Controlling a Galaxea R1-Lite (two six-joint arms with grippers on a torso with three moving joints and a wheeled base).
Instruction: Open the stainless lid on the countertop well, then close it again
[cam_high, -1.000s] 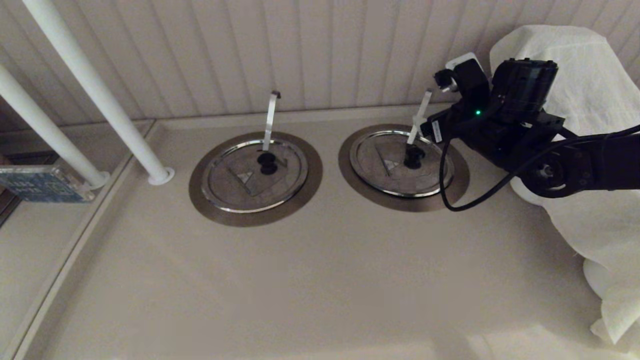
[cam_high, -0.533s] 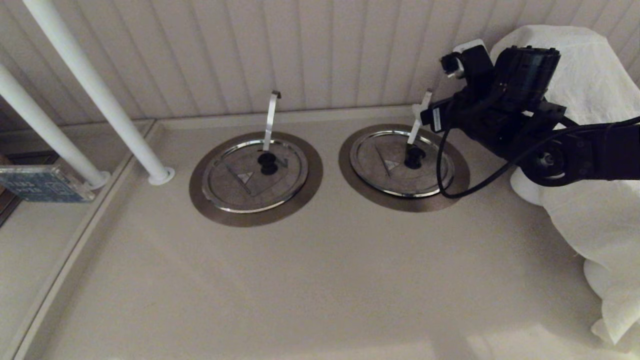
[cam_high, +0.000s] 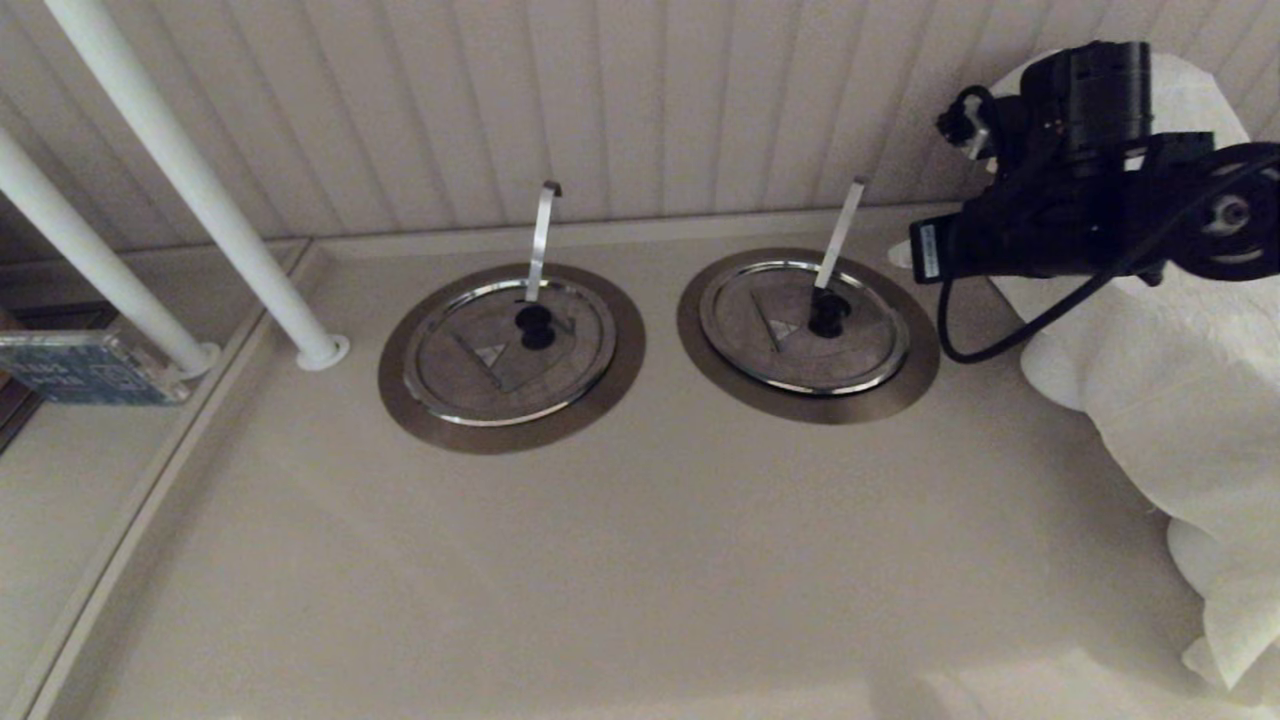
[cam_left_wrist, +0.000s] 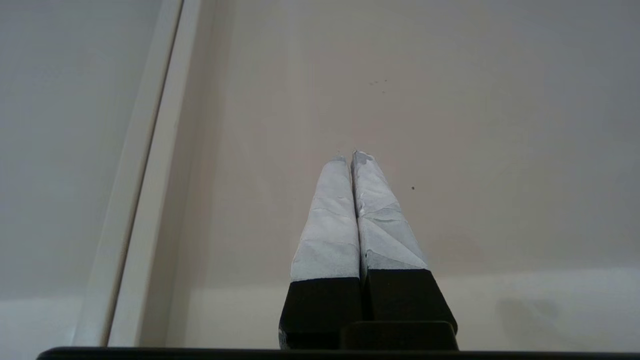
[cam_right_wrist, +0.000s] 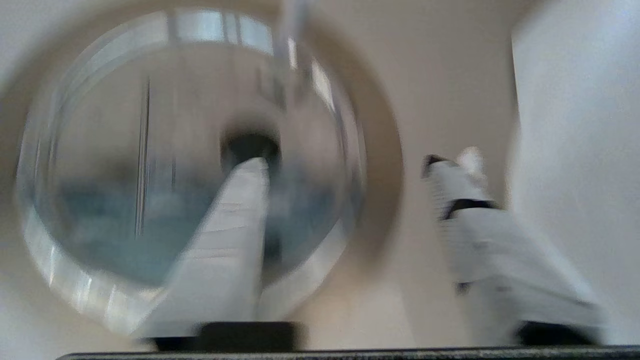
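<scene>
The stainless lid (cam_high: 770, 345) lies flat and closed on the countertop well, inside its dull-brown ring (cam_high: 912, 372). Its black knob (cam_high: 826, 312) sits near the middle, and the flat utensil handle (cam_high: 842, 232) leans up through the lid. My right gripper (cam_high: 915, 258) hovers raised beyond the ring's right rim, apart from the lid. In the right wrist view that gripper (cam_right_wrist: 352, 165) is open and empty, with the lid (cam_right_wrist: 125, 150), knob (cam_right_wrist: 248, 145) and ring (cam_right_wrist: 382, 150) below it. My left gripper (cam_left_wrist: 350, 156) is shut over bare counter, away from both wells.
A twin lid (cam_high: 480, 365) with a hooked upright handle (cam_high: 541, 235) sits to the left. White cloth (cam_high: 1180, 400) covers something at the right. Two white poles (cam_high: 200, 200) rise at the left, and a panelled wall runs behind the counter.
My right arm has pulled back to the right, off the lid's knob and handle. The lid stays flat on the well.
</scene>
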